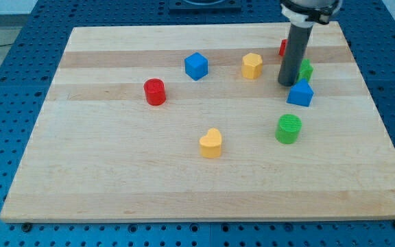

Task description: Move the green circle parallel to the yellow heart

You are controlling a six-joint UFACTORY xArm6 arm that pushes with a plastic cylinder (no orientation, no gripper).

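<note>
The green circle is a short green cylinder at the view's right of centre. The yellow heart lies to its left and slightly lower, toward the view's bottom. My tip is the lower end of the dark rod, above the green circle in the view and apart from it. The tip stands just left of a blue triangular block and a green block that the rod partly hides.
A blue cube, a yellow hexagon-like block and a red cylinder lie further left. A red block peeks out behind the rod. The wooden board ends near the view's right.
</note>
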